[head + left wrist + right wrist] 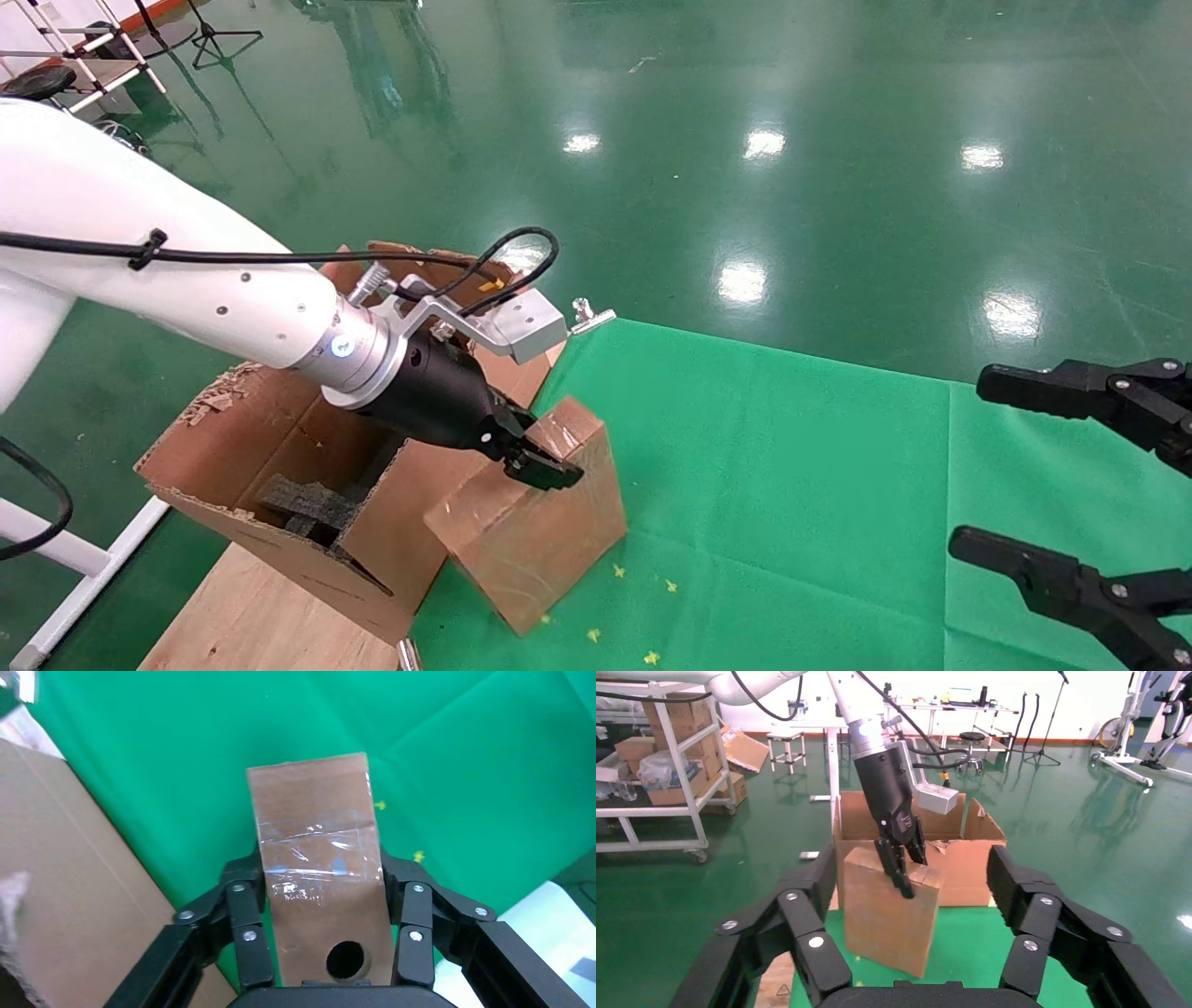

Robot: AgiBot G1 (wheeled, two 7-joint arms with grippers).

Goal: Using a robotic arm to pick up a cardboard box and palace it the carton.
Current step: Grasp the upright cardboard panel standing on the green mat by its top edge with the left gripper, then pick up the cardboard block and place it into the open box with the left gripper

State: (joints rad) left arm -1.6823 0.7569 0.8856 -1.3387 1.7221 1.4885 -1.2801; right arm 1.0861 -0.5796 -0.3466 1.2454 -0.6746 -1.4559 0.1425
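The robotic arm, my left one point(186, 280), reaches over the carton point(279, 466), a large torn-rimmed brown carton with black foam point(307, 503) inside. Its gripper point(535, 457) is closing on the top of the cardboard box point(540, 531), which stands tilted beside the carton on the green cloth. In the left wrist view the fingers point(247, 903) are around both sides of the taped box point(316, 825), next to its round hole point(347, 959). The right wrist view shows the box point(888, 917), the left gripper point(905, 857) and the carton point(965, 874). My right gripper point(1024, 466) is open and empty at the right.
A green cloth point(792, 485) covers the table. The carton stands on a wooden board point(251, 615) at the table's left end. A metal clamp point(589, 317) sits on the far edge. Shelves with boxes point(659, 755) stand far off on the green floor.
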